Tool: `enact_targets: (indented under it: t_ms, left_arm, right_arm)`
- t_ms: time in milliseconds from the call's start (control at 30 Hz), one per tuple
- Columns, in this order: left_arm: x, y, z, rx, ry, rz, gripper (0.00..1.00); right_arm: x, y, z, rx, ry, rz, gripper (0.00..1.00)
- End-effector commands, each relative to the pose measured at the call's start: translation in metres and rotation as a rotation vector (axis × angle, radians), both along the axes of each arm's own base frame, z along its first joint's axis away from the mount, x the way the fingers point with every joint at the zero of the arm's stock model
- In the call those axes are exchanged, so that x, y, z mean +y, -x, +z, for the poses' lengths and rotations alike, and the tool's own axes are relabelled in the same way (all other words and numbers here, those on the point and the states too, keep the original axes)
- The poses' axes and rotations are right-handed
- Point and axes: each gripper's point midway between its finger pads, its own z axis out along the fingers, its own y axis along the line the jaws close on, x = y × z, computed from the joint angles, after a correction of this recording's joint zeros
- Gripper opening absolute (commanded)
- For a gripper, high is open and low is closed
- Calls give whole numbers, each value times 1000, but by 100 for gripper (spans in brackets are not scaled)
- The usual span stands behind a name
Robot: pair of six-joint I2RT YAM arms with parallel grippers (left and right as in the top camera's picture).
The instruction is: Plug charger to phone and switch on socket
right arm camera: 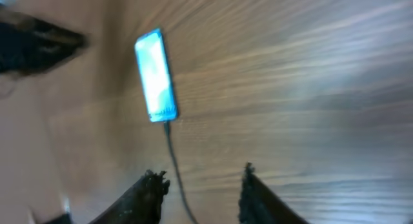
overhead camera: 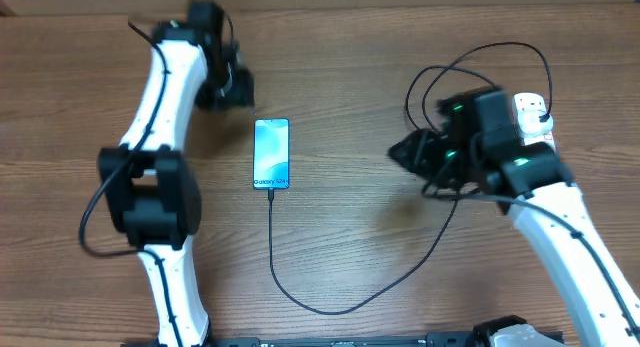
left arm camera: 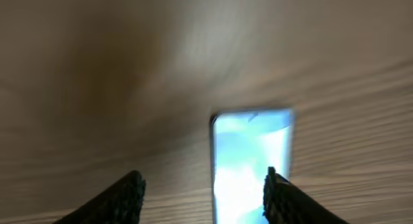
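The phone (overhead camera: 272,153) lies flat mid-table with its blue screen lit. The black charger cable (overhead camera: 300,292) is plugged into the phone's near end and loops right toward the white socket (overhead camera: 535,115) at the far right. My left gripper (overhead camera: 236,87) is open and empty, just up-left of the phone; in the left wrist view its fingers (left arm camera: 203,185) frame the phone (left arm camera: 248,159). My right gripper (overhead camera: 408,152) is open and empty, hovering left of the socket. The right wrist view shows its fingers (right arm camera: 201,182) above the cable (right arm camera: 174,166) with the phone (right arm camera: 155,75) beyond.
The socket is partly hidden by my right arm. Cable loops (overhead camera: 480,62) lie behind the right arm near the table's far edge. Wooden table surface (overhead camera: 380,227) all round.
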Motion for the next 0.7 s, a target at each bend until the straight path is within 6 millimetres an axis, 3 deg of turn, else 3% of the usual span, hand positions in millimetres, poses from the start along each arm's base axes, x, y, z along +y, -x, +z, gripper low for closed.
enact_targets:
  t_ms: [0,100,133,233,267,467,667]
  left_arm:
    - [-5,-1,136,-313,30,-8,72]
    - [-14,12,185,-415,79,-34,79]
    - [-18,22,204,-451,101,-49,81]
    - [-25,39,226,-482,140,-74,95]
    - [-27,43,229,-485,150,-79,100]
    - [-29,56,223,-428,173,-75,100]
    - [-29,56,216,-402,170,-73,100]
  right_arm:
    - [-32,-19,26,-72,-1,-86,24]
    - [-62,-27,32,-98,-22,-131,8]
    - [-81,-31,34,-110,-34,-166,4]
    - [-121,-36,41,-141,-63,-255,4]
    - [-137,-38,43,-153,-73,-295,4]
    - [-227,-40,44,-202,-125,-521,4]
    - [-298,-41,11,-171,-232,-664,4]
